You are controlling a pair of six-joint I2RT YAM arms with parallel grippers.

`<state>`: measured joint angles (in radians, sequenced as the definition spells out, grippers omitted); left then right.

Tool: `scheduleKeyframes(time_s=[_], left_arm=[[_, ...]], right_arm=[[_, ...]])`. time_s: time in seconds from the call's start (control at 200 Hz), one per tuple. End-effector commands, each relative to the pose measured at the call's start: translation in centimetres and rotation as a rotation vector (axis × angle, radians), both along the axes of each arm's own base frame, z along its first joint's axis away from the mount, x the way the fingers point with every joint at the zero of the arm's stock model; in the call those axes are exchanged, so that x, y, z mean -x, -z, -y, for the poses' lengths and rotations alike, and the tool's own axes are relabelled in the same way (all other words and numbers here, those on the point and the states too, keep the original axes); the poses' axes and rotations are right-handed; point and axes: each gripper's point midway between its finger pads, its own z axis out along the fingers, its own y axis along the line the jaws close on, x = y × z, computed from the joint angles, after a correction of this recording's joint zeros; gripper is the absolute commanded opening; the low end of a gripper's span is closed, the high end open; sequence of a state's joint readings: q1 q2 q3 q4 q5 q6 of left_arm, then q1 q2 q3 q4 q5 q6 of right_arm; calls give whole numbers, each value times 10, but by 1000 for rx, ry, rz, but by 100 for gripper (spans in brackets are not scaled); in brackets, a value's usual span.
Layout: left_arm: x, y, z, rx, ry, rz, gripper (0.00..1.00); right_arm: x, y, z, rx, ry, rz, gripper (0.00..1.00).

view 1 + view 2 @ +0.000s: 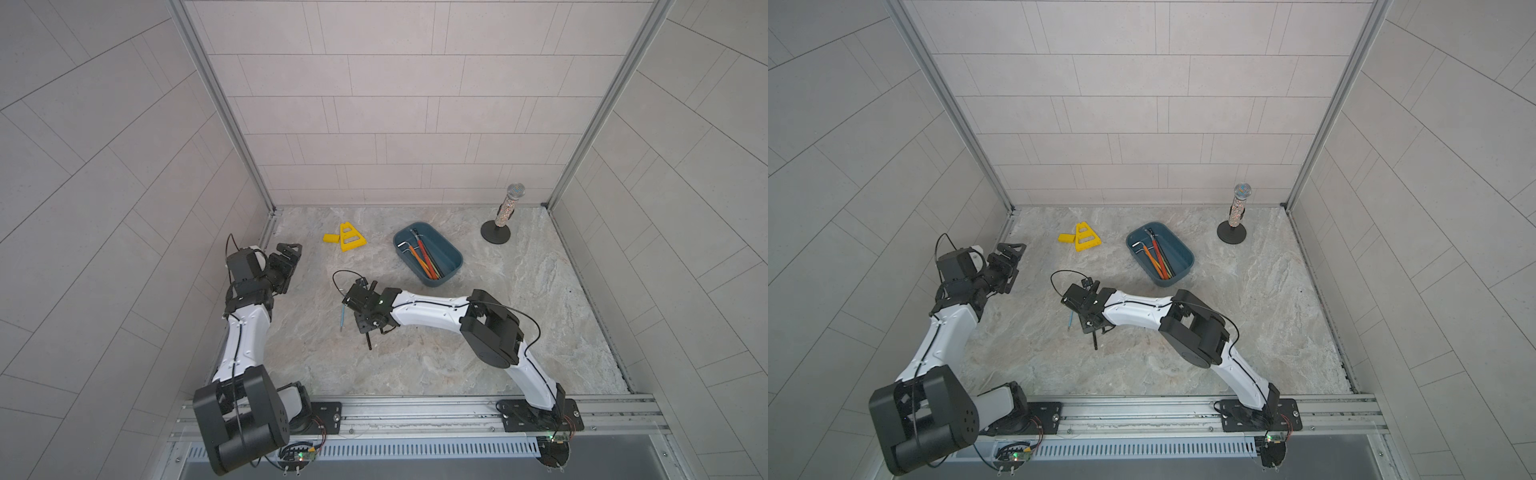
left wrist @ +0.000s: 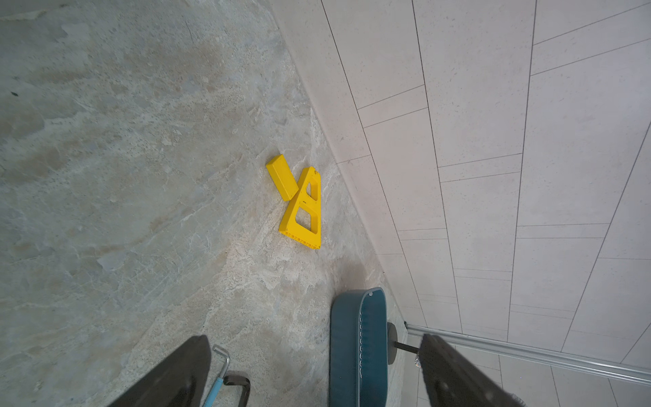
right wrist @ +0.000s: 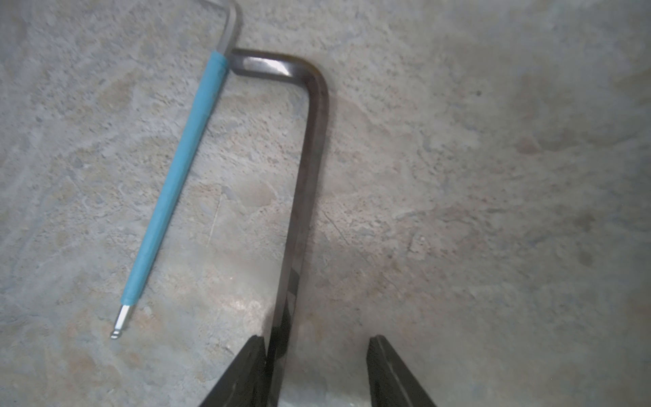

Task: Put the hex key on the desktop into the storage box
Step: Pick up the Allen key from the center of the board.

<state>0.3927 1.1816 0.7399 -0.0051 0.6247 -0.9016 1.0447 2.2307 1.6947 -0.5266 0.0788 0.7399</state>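
On the desktop point(image 1: 498, 316), two hex keys are seen lying outside the storage box point(image 1: 442, 249): a black hex key point(image 3: 310, 148) and a blue-sleeved hex key point(image 3: 176, 183). They are placed just beside each other, nearer the robot's base than the box. The short bend of the black one is touching the upper end of the blue sleeve.

Inside the box, several stored hex keys point(image 1: 424, 255) are already laid lengthwise, orange and red sleeves among them, so part of the job can be judged as done.

The right gripper point(image 3: 313, 340) is positioned low over the long arm of the black hex key, which is straddled by the jaws. One finger point(image 3: 246, 366) is set against or very near the shaft, while a clear gap is left on the other side. The key is therefore not clamped yet, and it is judged to be lying flat on the surface.

The left gripper point(image 1: 290, 248) is held near the left wall, well apart from both keys. Its jaws are spread wide and nothing is held between them.

Two yellow plastic pieces point(image 1: 345, 239) are found on the desktop near the box and are no part of the work.

What is left, as judged: the black hex key must be gripped, lifted and carried to the box, and the blue-sleeved one must be fetched after it
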Motion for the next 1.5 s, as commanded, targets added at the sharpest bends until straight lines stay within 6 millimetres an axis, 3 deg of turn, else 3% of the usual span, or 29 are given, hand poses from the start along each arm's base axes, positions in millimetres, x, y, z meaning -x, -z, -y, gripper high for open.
scheduleKeyframes(time_s=[0.0, 0.265, 0.525, 0.775, 1.031, 1.181, 1.286, 1.496], left_arm=[[1, -4, -2, -6, -2, 25, 100], [1, -7, 2, -8, 17, 35, 100], [-1, -6, 5, -3, 30, 34, 100], [-2, -4, 6, 4, 33, 30, 100], [-2, -5, 7, 9, 35, 34, 100], [-3, -5, 8, 13, 37, 37, 100], [-2, -4, 8, 17, 37, 37, 100], [-3, -4, 12, 21, 46, 40, 100]], right_arm=[[7, 31, 41, 111, 55, -73, 50], [0, 10, 56, 112, 40, -34, 50], [-6, -3, 32, 44, -54, -2, 55], [-11, 15, 22, 70, -79, -18, 56], [-7, 38, 27, 107, -83, -45, 53], [-5, 47, 38, 138, -67, -47, 43], [-4, 47, 46, 152, -52, -37, 26], [-6, 24, 59, 152, -26, 20, 4]])
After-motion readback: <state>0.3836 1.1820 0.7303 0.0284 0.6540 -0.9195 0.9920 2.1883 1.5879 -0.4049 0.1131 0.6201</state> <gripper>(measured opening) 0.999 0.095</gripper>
